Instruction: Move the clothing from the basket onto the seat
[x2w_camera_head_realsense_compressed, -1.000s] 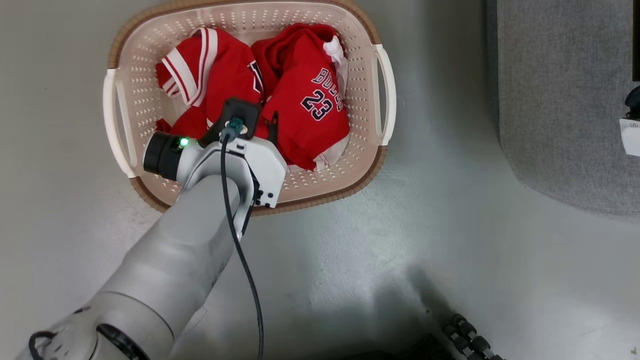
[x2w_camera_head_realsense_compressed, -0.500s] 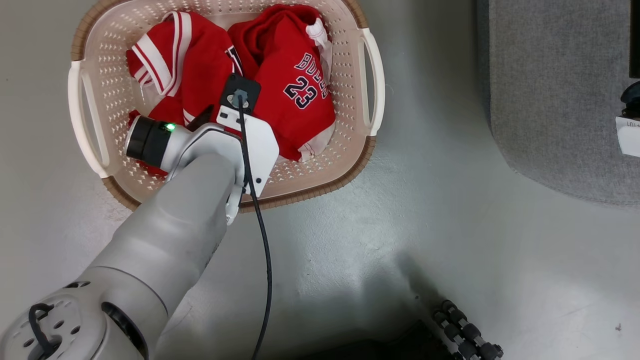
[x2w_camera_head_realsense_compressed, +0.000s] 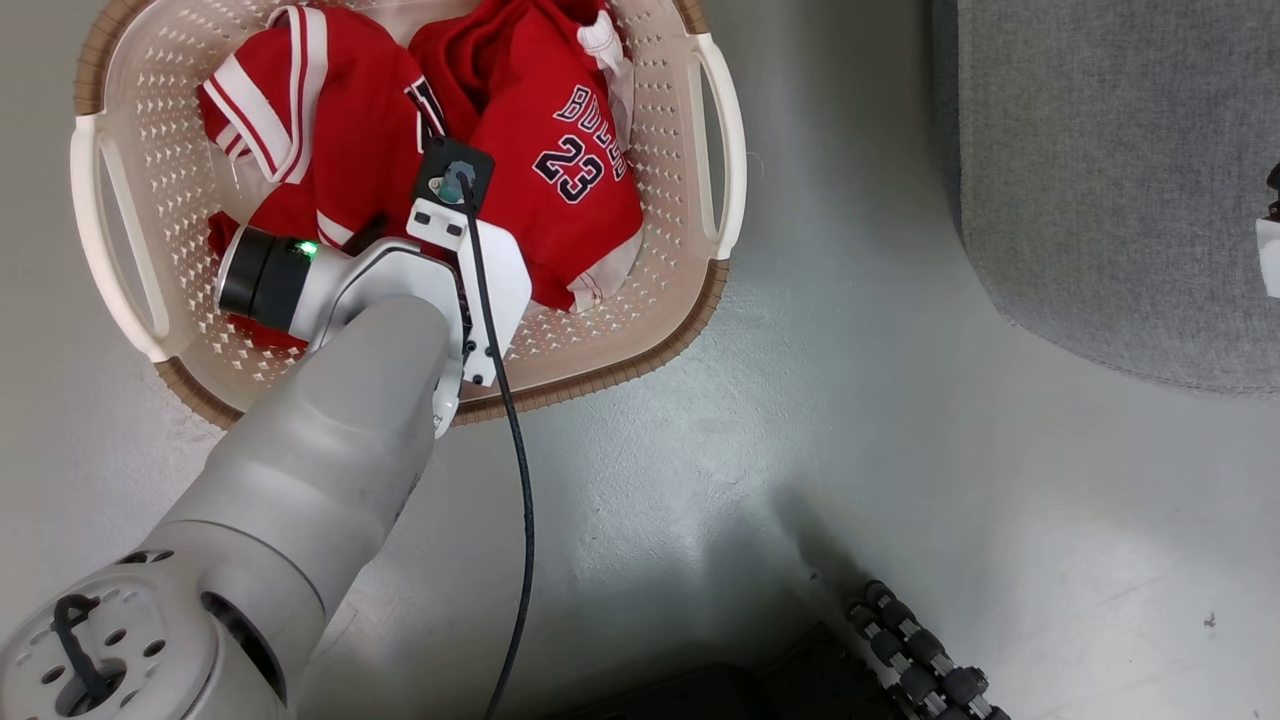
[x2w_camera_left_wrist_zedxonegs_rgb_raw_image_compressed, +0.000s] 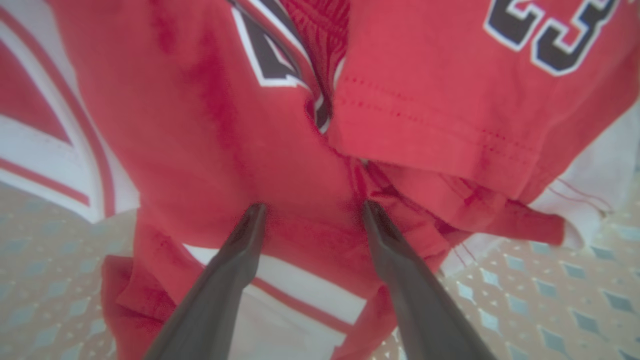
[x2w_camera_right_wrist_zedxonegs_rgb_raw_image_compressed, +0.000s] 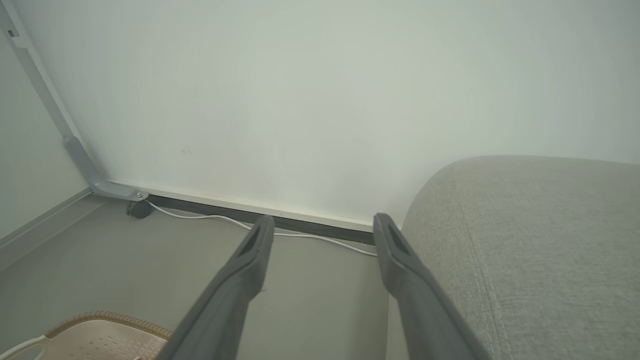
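Note:
The clothing (x2w_camera_head_realsense_compressed: 560, 170), red jerseys with white trim and a dark 23, lies bunched in the cream basket (x2w_camera_head_realsense_compressed: 715, 150) at the upper left of the head view. My left arm's wrist (x2w_camera_head_realsense_compressed: 400, 290) reaches down into the basket and hides its fingers there. In the left wrist view my left gripper (x2w_camera_left_wrist_zedxonegs_rgb_raw_image_compressed: 314, 207) is open, both fingertips pressed into the red clothing (x2w_camera_left_wrist_zedxonegs_rgb_raw_image_compressed: 200, 125). Nothing is between the fingers of my open right gripper (x2w_camera_right_wrist_zedxonegs_rgb_raw_image_compressed: 324, 220), which hangs in the air beside the light-grey seat (x2w_camera_right_wrist_zedxonegs_rgb_raw_image_compressed: 525, 250). The seat (x2w_camera_head_realsense_compressed: 1100, 150) also fills the head view's upper right.
Grey floor (x2w_camera_head_realsense_compressed: 800, 450) separates basket and seat. My dark base with its rollers (x2w_camera_head_realsense_compressed: 920, 660) is at the bottom. A white object (x2w_camera_head_realsense_compressed: 1268, 255) sits at the right edge on the seat. A wall (x2w_camera_right_wrist_zedxonegs_rgb_raw_image_compressed: 320, 100) with a white cable (x2w_camera_right_wrist_zedxonegs_rgb_raw_image_compressed: 200, 217) stands ahead; the basket rim (x2w_camera_right_wrist_zedxonegs_rgb_raw_image_compressed: 100, 320) shows lower left.
The head camera has shifted, so the basket now sits further up and left in the picture. My left wrist has turned and moved a little closer to the numbered jersey.

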